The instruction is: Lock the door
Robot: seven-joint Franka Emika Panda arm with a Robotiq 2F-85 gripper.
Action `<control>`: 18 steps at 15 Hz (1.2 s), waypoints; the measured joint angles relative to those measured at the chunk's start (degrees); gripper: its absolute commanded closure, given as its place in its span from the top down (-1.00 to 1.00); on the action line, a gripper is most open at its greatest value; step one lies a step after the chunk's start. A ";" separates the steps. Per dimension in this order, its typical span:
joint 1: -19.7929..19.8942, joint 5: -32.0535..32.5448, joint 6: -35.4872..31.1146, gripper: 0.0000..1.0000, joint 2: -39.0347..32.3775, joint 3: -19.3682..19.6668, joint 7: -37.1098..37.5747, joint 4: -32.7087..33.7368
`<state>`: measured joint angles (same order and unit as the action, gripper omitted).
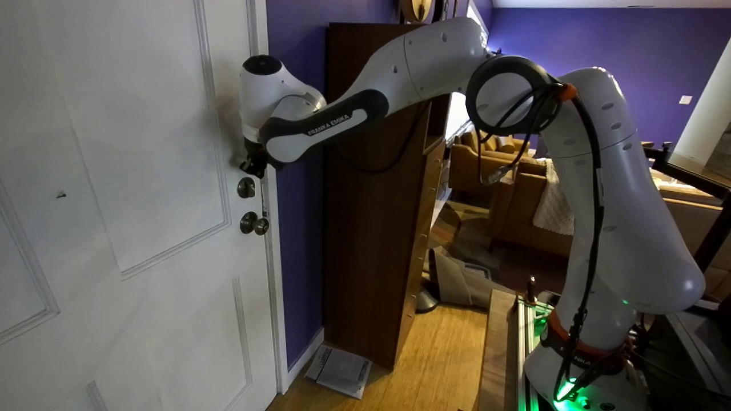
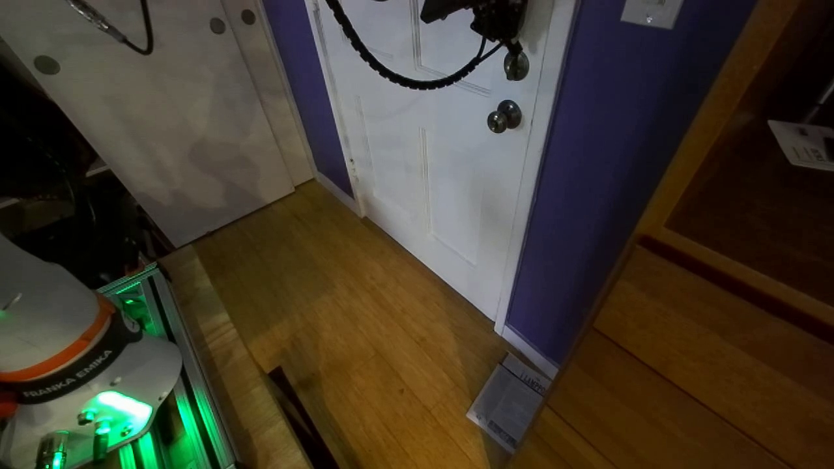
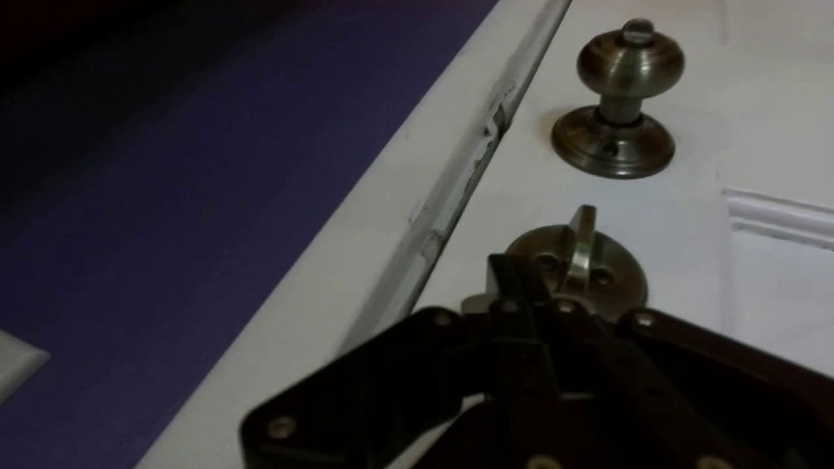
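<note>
Dimly lit, a purple wall spans eight toward twelve o'clock in the wrist view, with the corner of a white wall plate between eight and nine. Next, a chipped white door frame slants from seven to one o'clock. From five o'clock the black Robotiq gripper juts in, clenched, fingertips together, nothing visible between them. Just beside those tips, at their two o'clock, the brass deadbolt thumb-turn stands out from its round backplate; whether they touch cannot be told. In both exterior views the gripper is at the backplate's twelve o'clock. Farther right, at twelve o'clock from the thumb-turn and well apart, is the brass doorknob, and beyond it the white door spreads to three o'clock.

Probably a sideways push on the thumb-turn comes next. Tips held too far out could slip over its thin blade; tips too deep could jam on the backplate. A push near the pivot may lack leverage and stall. Turned the wrong way, the door would end up unlocked; its present state is unclear.
</note>
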<state>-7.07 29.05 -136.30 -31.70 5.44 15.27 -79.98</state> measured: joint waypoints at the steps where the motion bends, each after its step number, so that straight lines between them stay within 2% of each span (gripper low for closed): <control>1: -0.12 -1.13 1.20 -1.00 0.09 -0.33 -1.04 0.03; 4: -0.58 -2.99 3.87 -1.00 0.18 -0.94 -2.51 0.05; 9: -0.74 -4.92 3.75 -1.00 0.18 -2.04 -4.18 0.08; 18: -0.41 -5.78 -1.82 -1.00 -1.30 -1.98 -4.21 0.16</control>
<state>-7.48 23.27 -138.11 -33.00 3.46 11.06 -79.82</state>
